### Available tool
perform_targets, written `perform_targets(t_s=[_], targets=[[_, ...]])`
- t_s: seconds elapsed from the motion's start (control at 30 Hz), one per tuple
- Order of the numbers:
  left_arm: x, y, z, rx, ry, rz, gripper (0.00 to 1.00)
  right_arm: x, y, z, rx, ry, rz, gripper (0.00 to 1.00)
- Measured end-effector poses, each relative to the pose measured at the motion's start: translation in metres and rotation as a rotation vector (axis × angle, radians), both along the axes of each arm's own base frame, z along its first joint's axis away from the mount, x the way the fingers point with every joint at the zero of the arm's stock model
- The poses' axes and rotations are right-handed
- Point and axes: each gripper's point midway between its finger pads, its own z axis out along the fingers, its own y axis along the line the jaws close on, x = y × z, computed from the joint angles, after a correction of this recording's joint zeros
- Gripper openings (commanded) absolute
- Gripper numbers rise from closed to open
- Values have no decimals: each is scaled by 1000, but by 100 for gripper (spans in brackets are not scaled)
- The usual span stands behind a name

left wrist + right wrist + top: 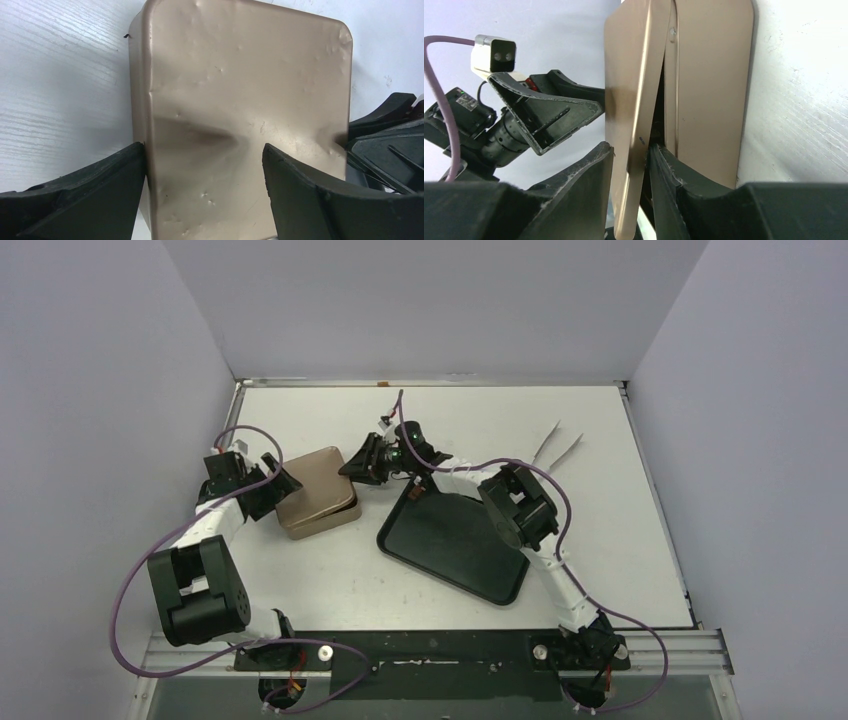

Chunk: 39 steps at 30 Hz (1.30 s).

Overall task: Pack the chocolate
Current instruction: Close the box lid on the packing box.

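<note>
The lid (624, 100) is held ajar on the tin (325, 523), pinched by the right gripper (630, 150); the left gripper (203, 145) is spread open beside it. No chocolate is seen, probably hidden inside; closing squarely is needed next.

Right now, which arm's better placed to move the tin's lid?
Right. The right gripper pinches the lid by its edge, and that side is tilted up off the tin. The left gripper is open over the lid's top at the opposite side, gripping nothing.
</note>
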Motion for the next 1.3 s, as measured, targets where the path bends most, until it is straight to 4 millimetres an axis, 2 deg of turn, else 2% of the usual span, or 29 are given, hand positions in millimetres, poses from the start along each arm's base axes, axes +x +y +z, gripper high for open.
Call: perform_targets(t_s=[0.13,0.23,0.4,0.53,0.67,0.8,1.0,1.17,1.3], targets=[[0,0,0,2,2,1,80,-1,0,-3,-25,-14,7,27],[-1,1,-1,4,4,1,81,-2,1,-3,-21,-12,11,19],[-2,3,-2,20,10,-1,86,-4,7,4,106,63,10,8],[-3,3,-2,30,15,-7,88,-11,5,0,177,133,14,0],[-5,1,-1,33,29,-24,92,-21,-3,-3,225,206,11,0],[-6,-3,3,17,31,-41,97,-27,-8,4,299,266,5,0],[-6,-2,22,0,-5,-34,96,-28,-14,18,381,310,-13,0],[-5,12,48,18,-73,47,88,-25,-18,30,439,308,-33,0],[-8,26,71,44,-133,156,85,-18,-25,36,488,317,-80,0]])
